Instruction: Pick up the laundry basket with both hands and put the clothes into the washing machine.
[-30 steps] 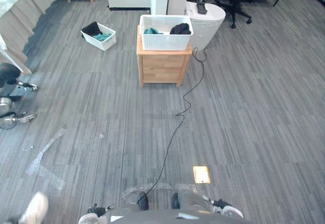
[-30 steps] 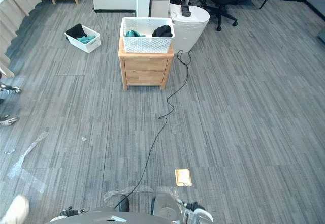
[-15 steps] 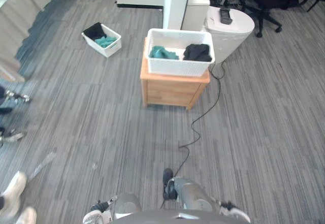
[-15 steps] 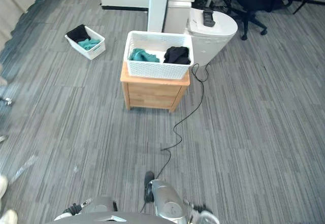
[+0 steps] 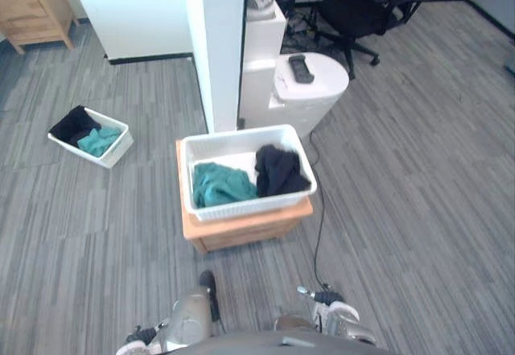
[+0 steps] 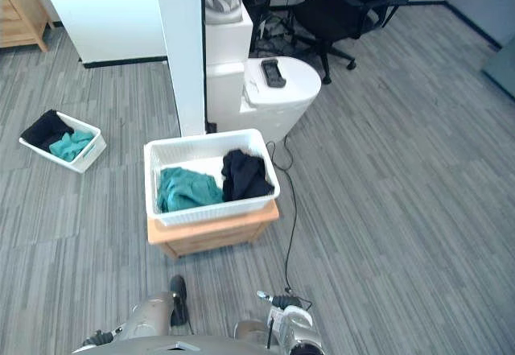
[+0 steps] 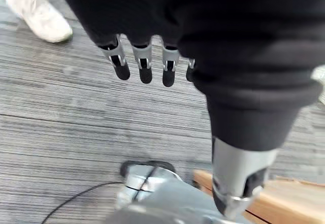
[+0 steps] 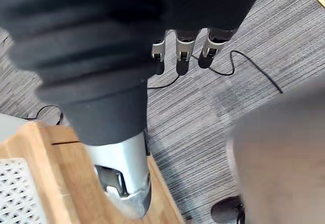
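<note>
left eye view shows white plastic laundry basket (image 5: 249,204) closer than before; left hand (image 7: 144,67), right hand (image 8: 181,61) open; reaching comes next.

Baskets, white: 2, being 1 laundry basket (image 5: 241,208) on a cabinet and 1 small basket (image 5: 119,150) on the floor. Garments: 4 in all, 2 per basket, namely 1 teal garment (image 5: 219,184) and 1 black garment (image 5: 280,170) in the laundry basket, and 1 teal cloth (image 5: 100,140) and 1 black cloth (image 5: 72,123) in the small basket. Wooden cabinets: 2, the near cabinet (image 5: 245,229) under the laundry basket and the far cabinet (image 5: 28,5) by the wall. Washing machine (image 5: 318,93): 1, with 1 dark remote (image 5: 301,68) on its lid. Office chair (image 5: 362,9): 1. White pillar (image 5: 217,41): 1. White shoe (image 7: 38,13): 1, a person's. Robot hands: 2, the left hand (image 7: 144,64) and the right hand (image 8: 182,56).
</note>
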Tool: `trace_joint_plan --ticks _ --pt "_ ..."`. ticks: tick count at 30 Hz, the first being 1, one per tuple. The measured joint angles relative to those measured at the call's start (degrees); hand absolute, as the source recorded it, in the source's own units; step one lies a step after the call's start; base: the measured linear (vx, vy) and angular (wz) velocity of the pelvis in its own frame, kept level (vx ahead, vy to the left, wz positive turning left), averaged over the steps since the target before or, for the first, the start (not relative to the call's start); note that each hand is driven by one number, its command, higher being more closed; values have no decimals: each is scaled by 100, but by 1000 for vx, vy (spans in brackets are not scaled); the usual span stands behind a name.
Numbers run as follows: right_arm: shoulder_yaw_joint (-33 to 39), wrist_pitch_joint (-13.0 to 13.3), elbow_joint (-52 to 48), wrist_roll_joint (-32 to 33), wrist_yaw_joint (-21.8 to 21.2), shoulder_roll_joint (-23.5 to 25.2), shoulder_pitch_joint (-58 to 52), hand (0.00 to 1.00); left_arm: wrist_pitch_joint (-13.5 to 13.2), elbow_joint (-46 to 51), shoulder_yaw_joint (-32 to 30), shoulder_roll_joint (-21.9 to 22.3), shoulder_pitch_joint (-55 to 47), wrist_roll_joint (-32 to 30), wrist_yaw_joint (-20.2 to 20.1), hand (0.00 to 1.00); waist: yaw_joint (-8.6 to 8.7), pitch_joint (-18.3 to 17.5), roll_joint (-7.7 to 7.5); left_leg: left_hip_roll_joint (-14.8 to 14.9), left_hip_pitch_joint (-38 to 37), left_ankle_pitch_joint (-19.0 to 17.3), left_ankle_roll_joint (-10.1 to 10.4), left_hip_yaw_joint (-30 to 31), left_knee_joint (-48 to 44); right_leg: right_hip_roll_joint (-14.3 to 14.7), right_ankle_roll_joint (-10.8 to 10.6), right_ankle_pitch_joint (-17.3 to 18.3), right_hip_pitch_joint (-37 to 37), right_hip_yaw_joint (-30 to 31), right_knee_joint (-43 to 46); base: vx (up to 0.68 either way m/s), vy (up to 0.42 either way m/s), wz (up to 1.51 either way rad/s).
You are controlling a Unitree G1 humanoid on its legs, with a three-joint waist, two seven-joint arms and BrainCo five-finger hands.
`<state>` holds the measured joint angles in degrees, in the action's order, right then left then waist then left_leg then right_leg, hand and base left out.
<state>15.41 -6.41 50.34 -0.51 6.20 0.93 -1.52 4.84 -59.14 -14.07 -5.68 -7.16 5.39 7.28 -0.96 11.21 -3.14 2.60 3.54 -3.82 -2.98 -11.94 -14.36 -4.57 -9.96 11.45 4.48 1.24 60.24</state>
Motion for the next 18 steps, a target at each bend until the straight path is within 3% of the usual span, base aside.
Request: trace_joint_plan --ticks 1,2,4,5,7,8,9,10,11,13,14,16,18 --pt "-85 8 -3 -2 1 -33 2 0 -4 4 85 -3 13 -8 3 0 15 -3 44 30 -223 0 0 5 143 -86 165 90 92 -225 -38 463 49 -26" --pt "-185 19 -1 -42 -16 -98 4 0 -17 5 192 -10 84 6 3 0 19 -6 136 94 -622 0 2 19 467 -287 460 279 213 -687 -418 298 -23 1" --pt "-109 25 -5 -43 -9 -122 5 0 -63 61 255 -1 226 32 5 0 57 -13 161 171 -887 -24 41 54 693 -641 521 427 434 -1107 -1385 280 -67 30" --pt "-19 20 -4 -32 3 -140 12 0 -93 118 294 33 281 130 10 0 96 -23 190 261 -889 -124 199 110 732 -788 480 370 575 -1106 -2142 277 -134 56" --pt "88 -4 28 -40 9 -109 21 0 -112 131 266 46 323 215 16 0 57 -39 114 326 -911 -257 426 143 779 -948 410 -187 641 -918 -3436 280 -194 39" --pt "89 -17 101 -47 8 -88 8 0 -111 122 239 -2 305 283 61 0 -15 -93 25 333 -933 -313 584 194 778 -1016 317 -1087 629 -748 -4036 215 -243 10" --pt "84 -17 163 -52 9 -75 0 0 -108 118 212 -33 296 314 82 0 -32 -133 -51 307 -950 -344 681 224 781 -1046 289 -1636 612 -711 -4205 259 -379 10" --pt "48 -26 267 -113 6 -118 14 0 -95 78 133 -11 289 332 126 0 -68 -196 -103 343 -984 -360 828 253 839 -1039 -5 -1426 449 -779 -4387 223 -431 6" --pt "44 -24 269 -177 7 -166 17 0 -102 4 132 56 289 333 135 0 -71 -245 63 498 -951 -353 950 258 884 -894 31 -1306 316 -888 -4703 231 -467 -7" --pt "70 -23 264 -213 3 -383 56 0 -107 -71 69 297 298 363 199 0 2 -255 476 834 -781 -265 1112 337 988 -507 152 -1399 132 -1180 -5375 144 -323 5" --pt "73 -33 266 -212 10 -448 46 0 -106 -117 63 326 296 398 209 0 29 -269 534 886 -768 -235 1130 378 1019 -440 171 -1415 89 -1233 -5453 105 -244 35" --pt "67 -36 265 -215 17 -574 -28 0 -111 -205 -6 334 296 469 237 0 82 -287 557 989 -798 -122 1174 428 1115 -304 200 -1428 -87 -1355 -5638 62 -154 34" --pt "124 -29 264 -212 31 -657 -48 0 -106 -225 -237 313 295 570 236 0 41 -279 462 1037 -810 -132 1205 418 1175 -234 231 -1506 -160 -1415 -5848 18 -41 10"
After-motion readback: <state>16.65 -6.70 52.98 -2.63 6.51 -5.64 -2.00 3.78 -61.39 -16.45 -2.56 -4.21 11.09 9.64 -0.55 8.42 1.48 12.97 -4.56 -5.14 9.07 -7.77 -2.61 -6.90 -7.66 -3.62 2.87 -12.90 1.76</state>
